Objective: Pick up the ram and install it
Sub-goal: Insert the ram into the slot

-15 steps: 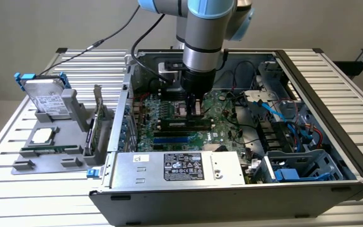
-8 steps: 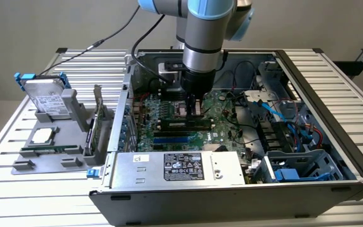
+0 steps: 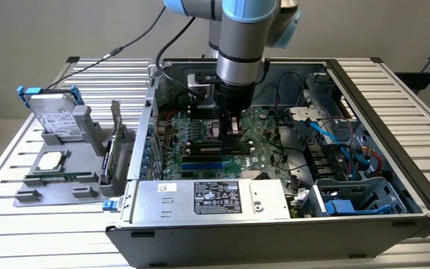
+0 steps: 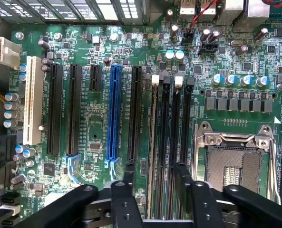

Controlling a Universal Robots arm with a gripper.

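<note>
Claw [image 4: 155,168]: open, its two fingers [image 4: 129,183] apart, one on either side of the ram and clear of it.
Ram [image 4: 154,133]: one stick, standing on edge in a memory slot on the motherboard [image 4: 98,118], between the claw's fingers.
Ram's long axis: along its slot, parallel to the blue slot [image 4: 114,114].
Memory slots: four, side by side; the ram is in the one nearest the blue slot.
Computer case [image 3: 275,246]: one, lying open on the counter [image 3: 36,235], with the arm reaching down into it.
</note>
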